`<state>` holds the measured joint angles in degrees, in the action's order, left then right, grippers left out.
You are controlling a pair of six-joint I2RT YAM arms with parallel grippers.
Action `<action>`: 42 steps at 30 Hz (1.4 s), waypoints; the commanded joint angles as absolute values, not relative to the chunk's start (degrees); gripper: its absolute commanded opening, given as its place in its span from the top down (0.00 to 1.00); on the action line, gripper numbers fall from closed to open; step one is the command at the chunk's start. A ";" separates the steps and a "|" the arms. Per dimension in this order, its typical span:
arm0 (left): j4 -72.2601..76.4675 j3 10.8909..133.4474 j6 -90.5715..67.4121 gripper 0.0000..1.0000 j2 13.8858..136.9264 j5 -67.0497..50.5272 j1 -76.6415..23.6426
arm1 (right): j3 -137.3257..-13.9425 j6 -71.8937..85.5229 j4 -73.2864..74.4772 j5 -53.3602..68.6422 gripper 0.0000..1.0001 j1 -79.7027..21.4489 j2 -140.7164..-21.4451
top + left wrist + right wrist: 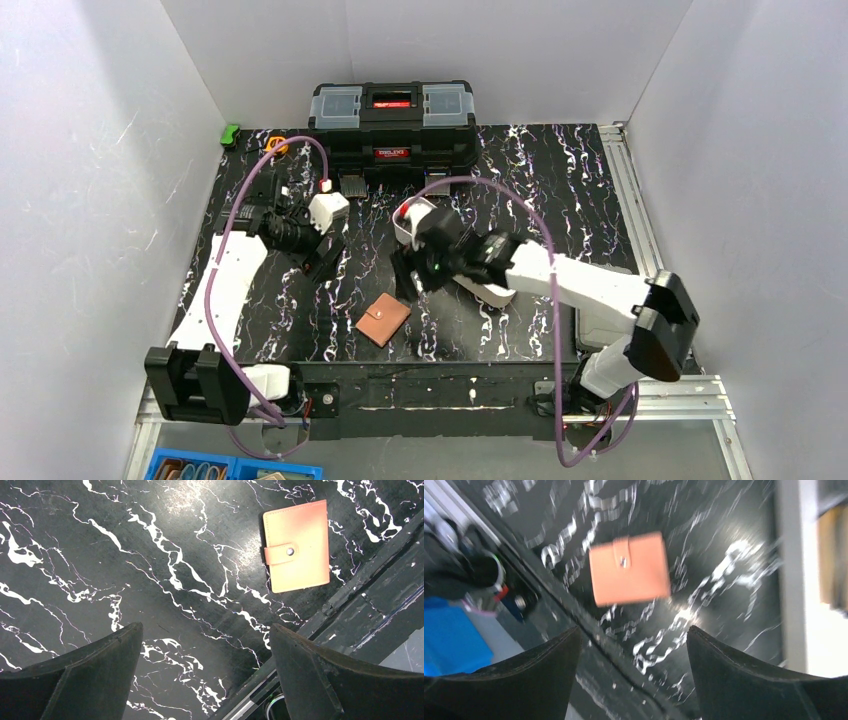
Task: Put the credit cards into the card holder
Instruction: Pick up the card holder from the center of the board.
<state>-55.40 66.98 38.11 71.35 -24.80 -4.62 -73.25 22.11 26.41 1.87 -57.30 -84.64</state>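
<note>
Jaws first: both sets are spread wide with nothing between them. The left gripper (206,675) hangs over bare black marble and the right gripper (634,675) hangs just above the table (540,170) too, so neither is grasping anything.

The card holder (297,546) lies flat on the table near the front edge, roughly between the two arms, so either one could reach it. It's folded shut and the little tab looks snapped down across the front. My guess is that's the real hurdle, since no card goes in until that snap is popped and the flap is open.

In the right wrist view the holder sits ahead of the fingers, not between them, so that arm is near it but not touching. That view is pretty smeared, so I wouldn't trust it for fine detail. The left arm is further off to the side, and the holder only shows in the upper right of its view.

As for the credit cards, I honestly can't pick them out. There's something yellowish at the far right edge of the right wrist view, past a white rim, but it's too blurry to call.

A black toolbox (392,120) sits at the back, well away from everything
</note>
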 commanded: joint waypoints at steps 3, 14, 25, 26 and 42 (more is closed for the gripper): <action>-56.03 61.49 44.30 0.02 65.10 -28.35 -4.41 | -64.96 32.31 22.53 0.54 0.17 -63.41 -90.21; -57.00 45.23 78.73 0.03 53.45 -45.77 -5.73 | -62.69 32.01 7.33 -3.16 0.21 -64.22 -99.74; -42.07 31.08 95.09 0.05 52.27 -46.16 -13.07 | -57.01 32.56 -2.16 2.22 0.30 -59.39 -100.93; -40.83 30.43 95.63 0.05 52.79 -46.29 -13.36 | -57.16 32.26 -2.40 2.89 0.33 -59.33 -101.40; -21.40 25.82 89.95 0.14 63.73 -39.53 -21.65 | -51.02 31.39 -7.35 9.58 0.54 -59.41 -99.14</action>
